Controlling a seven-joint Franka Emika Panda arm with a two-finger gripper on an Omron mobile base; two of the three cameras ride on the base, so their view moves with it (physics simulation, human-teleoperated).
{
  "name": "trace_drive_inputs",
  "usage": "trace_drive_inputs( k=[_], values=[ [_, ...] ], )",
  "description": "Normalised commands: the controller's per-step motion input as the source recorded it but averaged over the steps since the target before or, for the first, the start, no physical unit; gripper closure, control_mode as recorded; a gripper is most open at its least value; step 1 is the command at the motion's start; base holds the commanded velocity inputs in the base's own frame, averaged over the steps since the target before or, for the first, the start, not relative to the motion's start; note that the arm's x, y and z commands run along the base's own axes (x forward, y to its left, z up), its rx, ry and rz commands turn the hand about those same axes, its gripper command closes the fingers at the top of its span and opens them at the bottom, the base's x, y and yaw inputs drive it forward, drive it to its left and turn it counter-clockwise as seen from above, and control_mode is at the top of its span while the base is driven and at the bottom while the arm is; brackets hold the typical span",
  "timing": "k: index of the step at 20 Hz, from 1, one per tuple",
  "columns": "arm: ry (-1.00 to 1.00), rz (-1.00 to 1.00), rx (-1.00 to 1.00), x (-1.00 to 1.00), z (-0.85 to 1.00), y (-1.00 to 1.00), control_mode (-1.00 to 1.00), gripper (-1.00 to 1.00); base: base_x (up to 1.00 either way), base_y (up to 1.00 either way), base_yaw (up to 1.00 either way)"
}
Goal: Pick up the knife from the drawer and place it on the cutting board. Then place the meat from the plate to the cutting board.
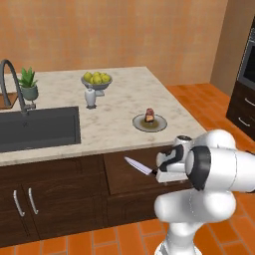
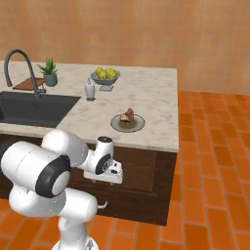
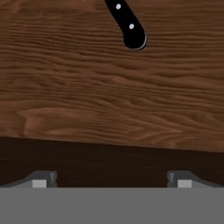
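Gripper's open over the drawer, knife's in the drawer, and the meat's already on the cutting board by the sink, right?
Not quite: the meat is on the plate, as the left base view shows, not on the cutting board. The rest holds: the gripper is open over the drawer, with the knife in it.

knife (image 3: 127, 24) blade cut off at hand view's top, handle hidden behind arm from left
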Motion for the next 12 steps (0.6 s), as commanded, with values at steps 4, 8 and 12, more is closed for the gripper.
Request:
trace_drive_inputs(
  k=[4, 8, 12],
  values=[
    [0.0, 0.0, 0.0, -0.61, 0.03, 0.0, -1.0, -1.0, 0.0, 0.0, 0.0],
    [-0.02, 0.04, 0.0, 0.36, 0.03, 0.0, -1.0, -1.0, 0.0, 0.0, 0.0],
    [-0.06, 0.1, 0.0, 0.6, -0.14, 0.0, -1.0, -1.0, 0.0, 0.0, 0.0]
  ],
)
